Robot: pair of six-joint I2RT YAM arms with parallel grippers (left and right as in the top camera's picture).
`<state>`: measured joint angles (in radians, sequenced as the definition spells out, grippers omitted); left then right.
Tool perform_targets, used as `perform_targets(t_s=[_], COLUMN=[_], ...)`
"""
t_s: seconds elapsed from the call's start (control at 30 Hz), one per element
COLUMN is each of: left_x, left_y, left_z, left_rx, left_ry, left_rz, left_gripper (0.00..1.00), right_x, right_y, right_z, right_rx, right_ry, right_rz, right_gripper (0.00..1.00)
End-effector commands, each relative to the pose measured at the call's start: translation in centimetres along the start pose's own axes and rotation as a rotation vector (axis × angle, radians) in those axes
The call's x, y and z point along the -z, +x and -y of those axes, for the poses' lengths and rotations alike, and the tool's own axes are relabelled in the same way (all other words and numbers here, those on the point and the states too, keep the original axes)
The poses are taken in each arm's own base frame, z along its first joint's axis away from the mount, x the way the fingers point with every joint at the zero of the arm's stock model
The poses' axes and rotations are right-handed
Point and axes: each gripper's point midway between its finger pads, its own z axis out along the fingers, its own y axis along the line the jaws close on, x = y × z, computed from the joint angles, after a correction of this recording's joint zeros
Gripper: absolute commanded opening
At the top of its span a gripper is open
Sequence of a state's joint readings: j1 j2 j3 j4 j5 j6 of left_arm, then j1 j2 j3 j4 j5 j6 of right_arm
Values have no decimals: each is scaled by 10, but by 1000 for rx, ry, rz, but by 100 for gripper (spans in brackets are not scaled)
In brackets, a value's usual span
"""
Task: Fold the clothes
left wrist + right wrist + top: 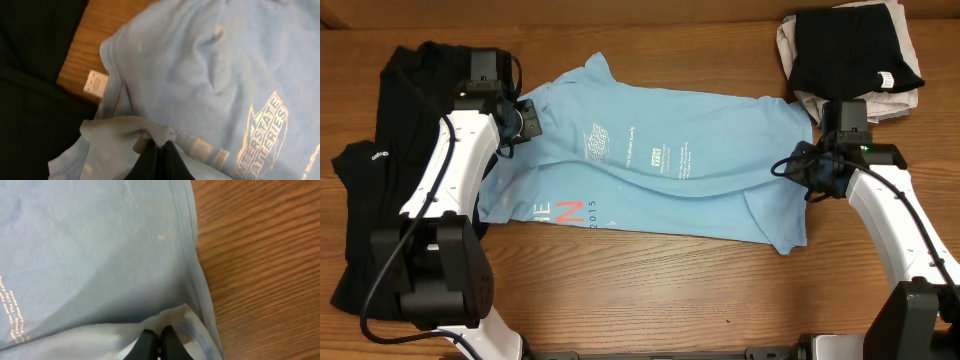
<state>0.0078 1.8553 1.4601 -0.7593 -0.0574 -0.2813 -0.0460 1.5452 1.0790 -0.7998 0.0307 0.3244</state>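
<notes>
Garment: a light blue short-sleeved cotton T-shirt (660,170) is lying spread on a brown wooden table (650,290).
Left gripper (161,152): is pinching bunched fabric, fully closed.
Right gripper (159,340): is pinching the shirt's edge, fully closed.

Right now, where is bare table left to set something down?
Bare wood runs along the front edge of the table below the light blue T-shirt, and along the back between the black clothes pile and the folded stack. The left side is crowded by that pile and the left gripper; the right gripper pinches the shirt's edge.
</notes>
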Motion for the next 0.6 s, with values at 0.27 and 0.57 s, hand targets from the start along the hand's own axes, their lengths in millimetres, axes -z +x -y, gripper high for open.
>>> perform_targets(t_s=[0.27, 0.57], left_x=[9, 59], left_y=[-20, -56], left_z=[3, 32], left_rx=[-19, -147], left_ry=[0, 130], left_rz=[75, 144], left_gripper=[82, 100], right_x=[-6, 30], right_y=[-16, -39], right_z=[1, -24], right_rx=[10, 78], right_ry=[14, -80], right_rz=[28, 39], right_gripper=[70, 83])
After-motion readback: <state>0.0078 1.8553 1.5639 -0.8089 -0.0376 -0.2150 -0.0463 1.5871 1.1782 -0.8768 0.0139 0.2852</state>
